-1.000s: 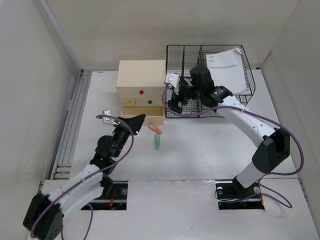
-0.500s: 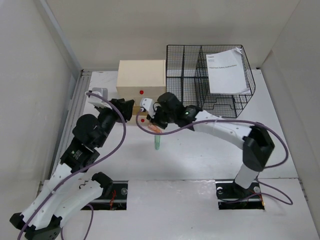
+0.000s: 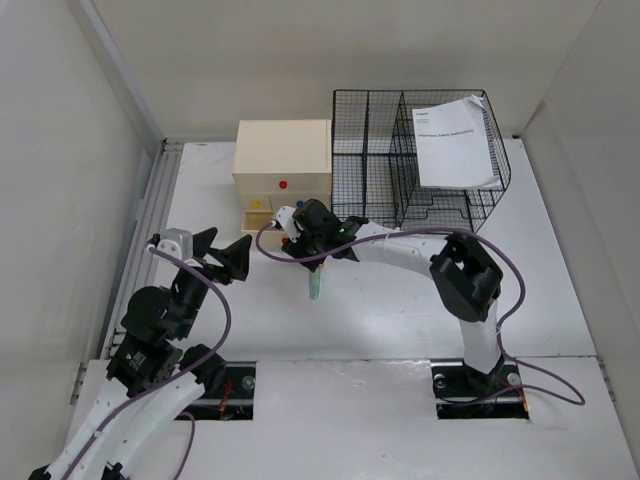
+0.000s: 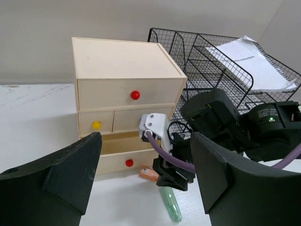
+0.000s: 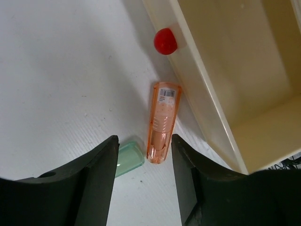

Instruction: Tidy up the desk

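Note:
On the white desk [image 3: 400,300] lie an orange tube [image 5: 162,123] and a green tube [image 5: 128,155], just in front of the cream drawer box [image 3: 283,160]. The box's bottom drawer [image 4: 123,157] is pulled out. My right gripper [image 5: 144,146] hangs open over the orange tube's rounded end, a finger on each side and a gap on both. The green tube's end lies beside its left finger [image 5: 101,174]. From above, the right gripper [image 3: 305,250] hides the orange tube. My left gripper [image 3: 225,240] is wide open and empty, left of the drawer and facing it.
A black wire rack [image 3: 420,165] with a printed sheet [image 3: 455,140] stands at the back right, next to the box. A ribbed rail [image 3: 150,230] runs along the desk's left edge. The green tube [image 3: 316,287] lies lengthwise toward the arms.
The right gripper came from the rack down to the orange tube in front of the drawer. The left arm drew back from the drawer to the near left, and its jaws opened.

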Robot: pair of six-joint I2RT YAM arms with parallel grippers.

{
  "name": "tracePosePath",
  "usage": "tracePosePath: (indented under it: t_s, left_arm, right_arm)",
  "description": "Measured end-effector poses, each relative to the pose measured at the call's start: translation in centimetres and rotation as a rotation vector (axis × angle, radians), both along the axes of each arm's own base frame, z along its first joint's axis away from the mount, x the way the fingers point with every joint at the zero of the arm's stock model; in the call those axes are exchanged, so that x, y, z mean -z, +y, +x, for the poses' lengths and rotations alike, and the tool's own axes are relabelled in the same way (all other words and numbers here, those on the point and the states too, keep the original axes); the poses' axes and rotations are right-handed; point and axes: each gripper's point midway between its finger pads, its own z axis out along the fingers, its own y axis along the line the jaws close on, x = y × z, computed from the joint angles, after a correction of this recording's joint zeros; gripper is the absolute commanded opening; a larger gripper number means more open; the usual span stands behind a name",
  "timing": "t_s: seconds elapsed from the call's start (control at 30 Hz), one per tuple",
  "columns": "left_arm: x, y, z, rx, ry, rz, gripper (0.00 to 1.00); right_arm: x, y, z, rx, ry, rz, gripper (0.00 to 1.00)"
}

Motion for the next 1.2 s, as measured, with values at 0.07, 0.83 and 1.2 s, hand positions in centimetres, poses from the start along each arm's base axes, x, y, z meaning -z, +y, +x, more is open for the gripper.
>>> tracePosePath:
  t_s: [0.07,0.83,1.2]
  left_arm:
    - [-0.2,0.2,-0.3,-0.001,-0.020,-0.005,0.74]
    - [0.1,0.9,-1.1,-0.007,-0.058,-0.005,0.77]
    - [0.1,0.9,-1.1,-0.007,-0.058,-0.005,0.77]
  right_arm:
    - [0.0,0.0,0.2,0.011,-0.008,-0.003,0.55]
    - [4.1,-1.5,1.7,0.074,0.041,-0.066,0.39]
    - [3.8,-0.8,0.6,-0.026,0.116,-0.018,0.00]
